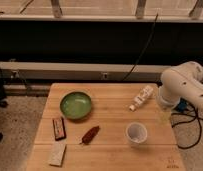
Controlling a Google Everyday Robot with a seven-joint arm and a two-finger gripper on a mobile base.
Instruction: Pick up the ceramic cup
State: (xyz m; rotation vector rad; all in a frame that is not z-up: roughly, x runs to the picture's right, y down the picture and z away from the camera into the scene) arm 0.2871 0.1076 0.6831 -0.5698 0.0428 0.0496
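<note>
The ceramic cup (136, 133) is small, white and round, and it stands upright on the wooden table (110, 157) at the front right. My white arm (182, 86) comes in from the right edge. My gripper (164, 115) hangs below the arm's end, over the table's right edge, to the right of the cup, a little behind it and apart from it. It holds nothing that I can see.
A wide green bowl (75, 105) sits at the left middle. A white bottle (141, 97) lies on its side behind the cup. A red item (90, 134), a brown bar (58, 128) and a pale block (57, 154) lie front left. Cables hang at the right.
</note>
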